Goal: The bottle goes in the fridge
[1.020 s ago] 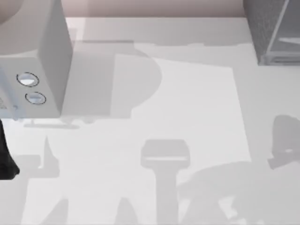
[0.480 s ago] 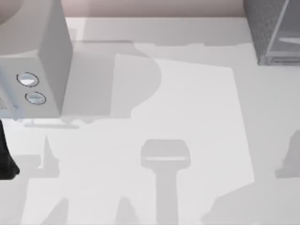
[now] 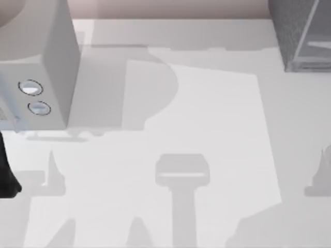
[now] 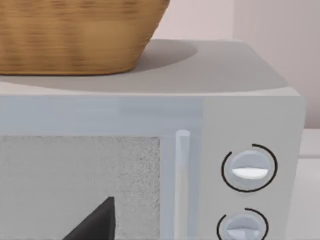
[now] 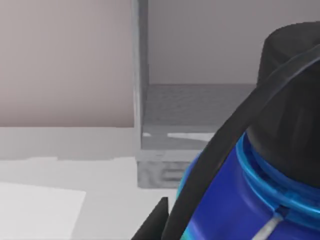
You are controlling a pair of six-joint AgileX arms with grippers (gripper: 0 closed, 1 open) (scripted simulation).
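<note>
Top view: a white table filled most of the frame. One microwave stood at upper left, with two round knobs on its front, one above the other. One grey open-fronted fridge sat at the upper right corner, cut off by the frame edge. A dark piece of the left arm showed at the left edge, below the microwave. Grey shadows lay across the table at lower centre and at lower right.

Left wrist view: the same microwave appeared close and face-on, with its speckled door window, one vertical handle and the two knobs at the right of the frame. This view added one woven basket standing on the microwave's top at upper left. A black wedge of the left gripper rose at the bottom edge; cannot tell whether its fingers were apart or together.

Right wrist view: one bottle occupied the lower right, very close to the camera, blue-bodied with a cyan ring under a round black cap. A dark curved cable crossed in front of it. A black finger of the right gripper showed just beside the bottle at the bottom edge; contact and grip state cannot be told. Behind, at centre frame, the fridge stood on the table with its grey interior open, the bottle outside it and apart from it.
</note>
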